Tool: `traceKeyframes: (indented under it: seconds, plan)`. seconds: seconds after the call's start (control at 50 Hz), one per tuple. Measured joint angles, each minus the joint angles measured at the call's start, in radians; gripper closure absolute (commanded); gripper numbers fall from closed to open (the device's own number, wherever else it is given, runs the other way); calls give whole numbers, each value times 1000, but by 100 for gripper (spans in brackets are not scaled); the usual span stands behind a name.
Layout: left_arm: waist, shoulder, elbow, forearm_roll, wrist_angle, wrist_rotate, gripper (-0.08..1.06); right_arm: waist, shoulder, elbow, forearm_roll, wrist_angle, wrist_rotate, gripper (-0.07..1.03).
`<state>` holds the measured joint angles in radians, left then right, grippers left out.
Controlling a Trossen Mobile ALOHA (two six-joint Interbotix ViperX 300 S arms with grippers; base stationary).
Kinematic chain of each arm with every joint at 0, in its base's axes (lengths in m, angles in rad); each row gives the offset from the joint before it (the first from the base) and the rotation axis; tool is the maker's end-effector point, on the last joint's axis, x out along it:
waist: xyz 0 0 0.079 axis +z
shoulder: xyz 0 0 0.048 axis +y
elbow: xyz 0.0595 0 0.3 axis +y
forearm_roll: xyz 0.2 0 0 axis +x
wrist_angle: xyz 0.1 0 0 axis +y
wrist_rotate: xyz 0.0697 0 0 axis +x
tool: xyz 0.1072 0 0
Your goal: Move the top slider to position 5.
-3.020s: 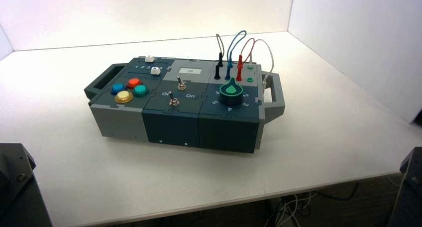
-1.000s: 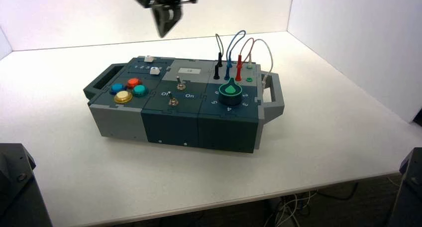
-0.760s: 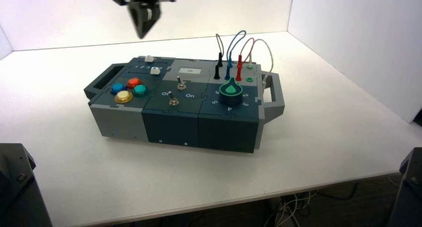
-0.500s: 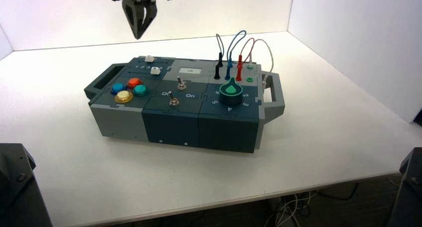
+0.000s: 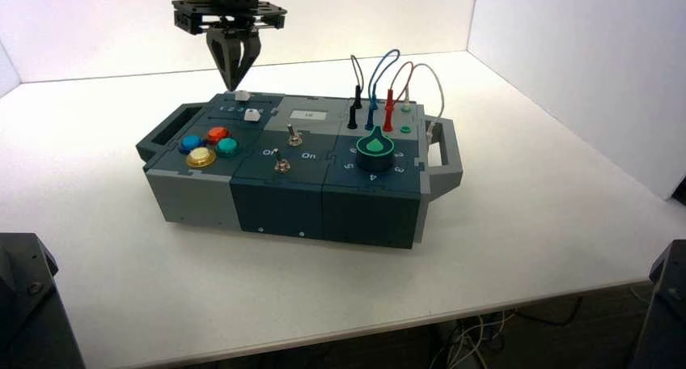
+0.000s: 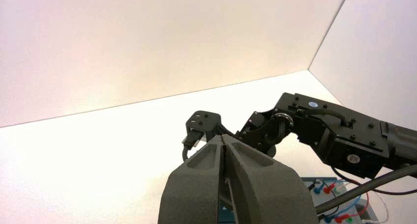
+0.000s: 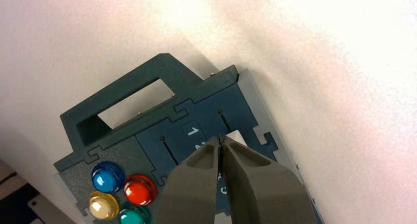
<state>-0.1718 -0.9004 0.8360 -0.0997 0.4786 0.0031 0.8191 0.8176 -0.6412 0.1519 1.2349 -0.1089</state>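
Observation:
The top slider's white knob (image 5: pixel 241 96) sits at the far edge of the box's left rear panel. My right gripper (image 5: pixel 235 84) hangs shut just above it, fingertips pointing down and a little to its left. In the right wrist view the shut fingertips (image 7: pixel 220 139) cover most of the knob (image 7: pixel 237 137), whose white corner shows just past them. The digit 1 (image 7: pixel 193 131) reads plainly beside the slot; position 5 is hidden behind my fingers. My left gripper (image 6: pixel 223 138) is shut on nothing, held back from the box.
A second white slider knob (image 5: pixel 252 115) lies just in front of the top one. Coloured round buttons (image 5: pixel 209 146), two toggle switches (image 5: pixel 288 146), a green dial knob (image 5: pixel 375 149) and looped wires (image 5: pixel 388 74) fill the box top. White walls rise behind and to the right.
My right gripper came into view high above the box, swung left, then dropped until its shut tips hang just over the top slider's knob. The knob has not moved.

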Motion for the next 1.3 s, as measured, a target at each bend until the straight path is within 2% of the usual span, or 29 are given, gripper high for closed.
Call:
traceKeyframes:
  seconds: [0.58,1.3]
  plan:
    - [0,3,-3,0,-8,0,101,-2,43,-52,2,15,2,98]
    - [5,2,0,0,-11,9,101,-43,64,-64,0,35,3,98]
